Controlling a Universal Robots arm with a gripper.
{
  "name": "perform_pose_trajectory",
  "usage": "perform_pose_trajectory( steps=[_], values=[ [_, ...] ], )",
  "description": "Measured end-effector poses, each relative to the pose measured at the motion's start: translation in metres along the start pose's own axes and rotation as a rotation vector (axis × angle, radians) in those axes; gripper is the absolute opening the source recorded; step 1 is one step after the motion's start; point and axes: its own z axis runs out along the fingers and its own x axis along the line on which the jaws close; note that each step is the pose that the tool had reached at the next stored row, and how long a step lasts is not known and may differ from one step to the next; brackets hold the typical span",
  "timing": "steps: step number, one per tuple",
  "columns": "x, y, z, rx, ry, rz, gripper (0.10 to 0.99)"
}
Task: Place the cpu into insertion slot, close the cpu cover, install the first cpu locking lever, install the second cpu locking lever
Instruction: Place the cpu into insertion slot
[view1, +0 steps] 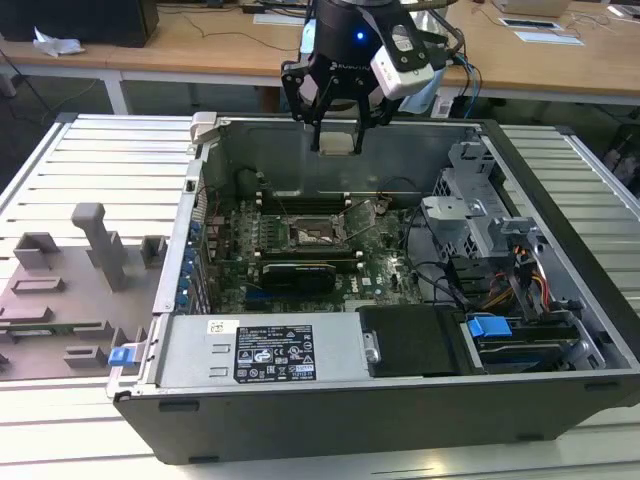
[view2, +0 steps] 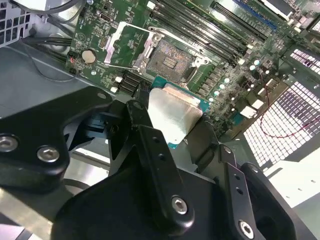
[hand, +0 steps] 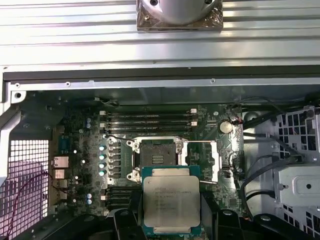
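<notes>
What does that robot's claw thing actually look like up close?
The claw is matte black, built from flat, jointed links pinned with silver screws. A small blue light glows on its body. A white camera box is mounted on one side, and blue and grey cables trail away from it.

Bright, even light fills the scene. Around the computer case (view1: 300, 420) the ribbed table (view1: 90, 150) shines pale, almost washed out. Inside the case the motherboard (view1: 385, 268) lies in the walls' soft shade. Above the case, in the second wrist view, the cpu (view2: 172, 117) glares nearly white, and the end effector (view2: 176, 131) holding it is near-black. A small blue light (view1: 358, 38) glows above the case.
</notes>
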Motion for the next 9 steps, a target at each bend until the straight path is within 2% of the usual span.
perform_pose_trajectory(
  steps=[9],
  values=[
    [-0.0002, -0.0011, 0.0116, 0.000, 0.0000, 0.000, 0.545]
  ],
)
